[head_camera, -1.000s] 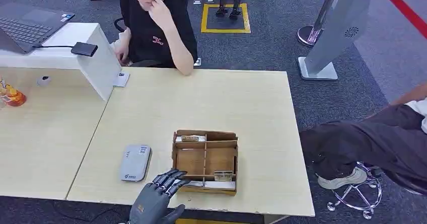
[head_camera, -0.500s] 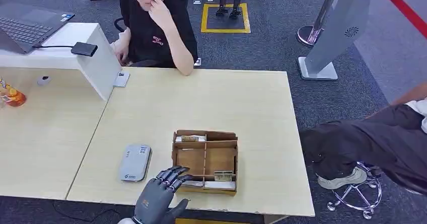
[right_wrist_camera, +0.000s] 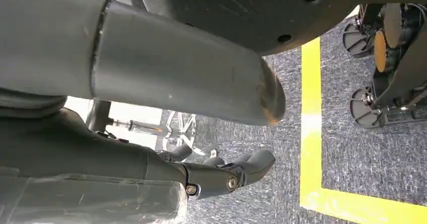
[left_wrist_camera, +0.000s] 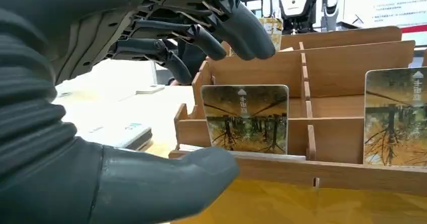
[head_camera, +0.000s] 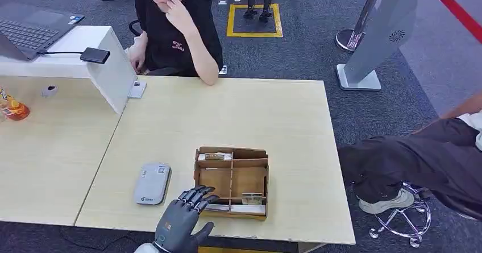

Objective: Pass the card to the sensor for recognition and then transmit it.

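On the table (head_camera: 239,111), a wooden box (head_camera: 232,182) is sitting just right of the grey sensor (head_camera: 153,183). The left hand (head_camera: 181,224) is hovering at the box's near left corner, fingers apart, holding nothing. The card (left_wrist_camera: 245,118) is standing upright in the near slot; it is probably light, stiff and slick, best pinched by its top edge. Its printed characters are too small to read. The right hand (right_wrist_camera: 221,176) is hanging with fingers open, holding nothing.

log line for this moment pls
phase: reaching for card | left hand: open, fingers over wooden box near edge | card: upright in box | sensor: beside box
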Action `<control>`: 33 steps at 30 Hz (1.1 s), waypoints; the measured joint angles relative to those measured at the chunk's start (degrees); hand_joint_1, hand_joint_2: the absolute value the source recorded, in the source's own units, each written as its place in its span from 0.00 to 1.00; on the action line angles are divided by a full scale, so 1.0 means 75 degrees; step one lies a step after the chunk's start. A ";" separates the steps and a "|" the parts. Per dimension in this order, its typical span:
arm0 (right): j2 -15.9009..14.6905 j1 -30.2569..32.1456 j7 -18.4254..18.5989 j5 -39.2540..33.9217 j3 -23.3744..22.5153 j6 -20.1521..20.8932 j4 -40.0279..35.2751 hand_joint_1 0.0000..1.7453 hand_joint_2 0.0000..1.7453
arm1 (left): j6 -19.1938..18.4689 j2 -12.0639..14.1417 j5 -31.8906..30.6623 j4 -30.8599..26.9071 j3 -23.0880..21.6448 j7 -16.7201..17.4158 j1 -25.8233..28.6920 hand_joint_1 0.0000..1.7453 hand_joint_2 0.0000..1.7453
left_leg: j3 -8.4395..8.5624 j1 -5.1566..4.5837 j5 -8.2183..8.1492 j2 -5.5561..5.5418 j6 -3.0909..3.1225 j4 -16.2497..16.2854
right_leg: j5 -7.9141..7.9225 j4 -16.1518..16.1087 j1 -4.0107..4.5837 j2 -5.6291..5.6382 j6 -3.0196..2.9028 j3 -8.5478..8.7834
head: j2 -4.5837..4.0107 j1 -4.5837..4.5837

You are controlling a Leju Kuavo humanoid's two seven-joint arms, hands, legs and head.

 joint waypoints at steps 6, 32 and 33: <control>0.0000 -0.0002 0.0009 0.0011 0.0006 0.0000 0.0000 0.00 0.00 | 0.0006 -0.0041 -0.0047 0.0125 -0.0017 0.0087 -0.0012 0.29 1.00 | 0.0000 0.0000 0.0000 0.0000 0.0000 0.0000 | 0.0000 0.0000 0.0000 0.0000 0.0000 0.0000 | 0.0000 0.0000; 0.0000 -0.0003 0.0009 0.0041 0.0009 0.0012 0.0000 0.00 0.00 | 0.0015 -0.0041 -0.0184 0.0239 -0.0017 0.0245 0.0005 0.32 1.00 | -0.0001 0.0000 0.0000 0.0000 0.0000 0.0000 | 0.0000 0.0000 0.0000 0.0000 0.0000 0.0000 | 0.0000 -0.0003; 0.0000 -0.0003 0.0009 0.0041 0.0009 0.0012 0.0000 0.00 0.00 | 0.0015 -0.0044 -0.0184 0.0239 -0.0017 0.0245 0.0005 0.32 1.00 | -0.0001 0.0000 0.0000 0.0000 0.0000 0.0000 | 0.0000 0.0000 0.0000 0.0000 0.0000 0.0000 | 0.0000 0.0000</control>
